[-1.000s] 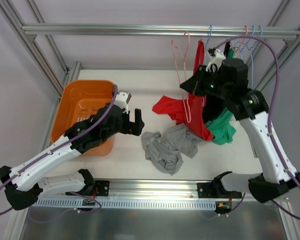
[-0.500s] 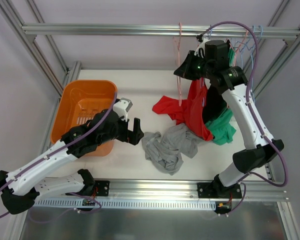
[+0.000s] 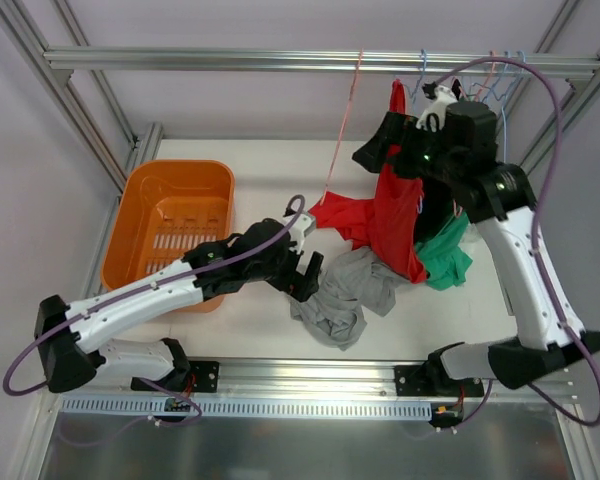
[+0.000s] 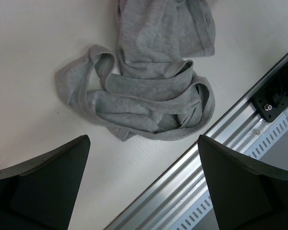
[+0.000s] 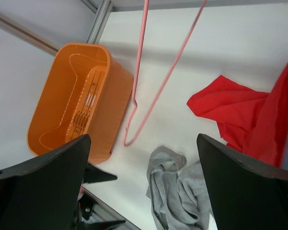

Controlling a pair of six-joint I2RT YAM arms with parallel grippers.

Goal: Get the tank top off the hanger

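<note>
The grey tank top lies crumpled on the table, off the hanger; the left wrist view shows its folds and straps. My left gripper hovers open at its left edge, with nothing between its fingers. The bare pink hanger hangs by its hook from the top rail, tilted left. My right gripper is open, up high just right of the hanger and apart from it. Its view looks down past the hanger onto the tank top.
An orange basket stands at the left. A red garment hangs and trails onto the table, with a green one beside it. Light blue hangers sit on the top rail. A metal rail borders the near edge.
My right gripper has opened and let go of the pink hanger, which now hangs from the rail, and the arm has drawn back right. My left arm has swung right to the tank top.
</note>
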